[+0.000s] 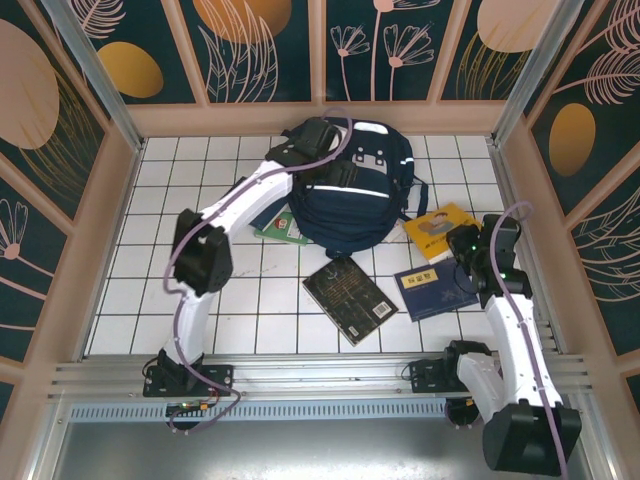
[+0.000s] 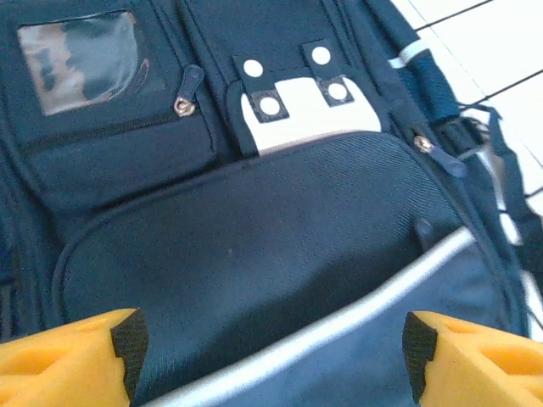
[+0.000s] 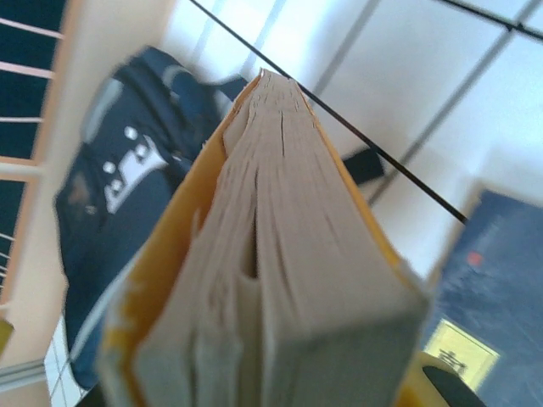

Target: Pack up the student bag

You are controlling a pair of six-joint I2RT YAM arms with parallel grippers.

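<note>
Above the woven student bag [image 2: 254, 229], the left gripper [image 2: 273, 352] gapes (right gripper [image 1: 462, 250] pinches a thick yellow paperback [image 3: 314, 280]).

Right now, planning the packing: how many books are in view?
5: green book and dark blue book partly under the student bag, left side; black book before it; blue book front-right; yellow book at its right. Others may hide inside.
</note>
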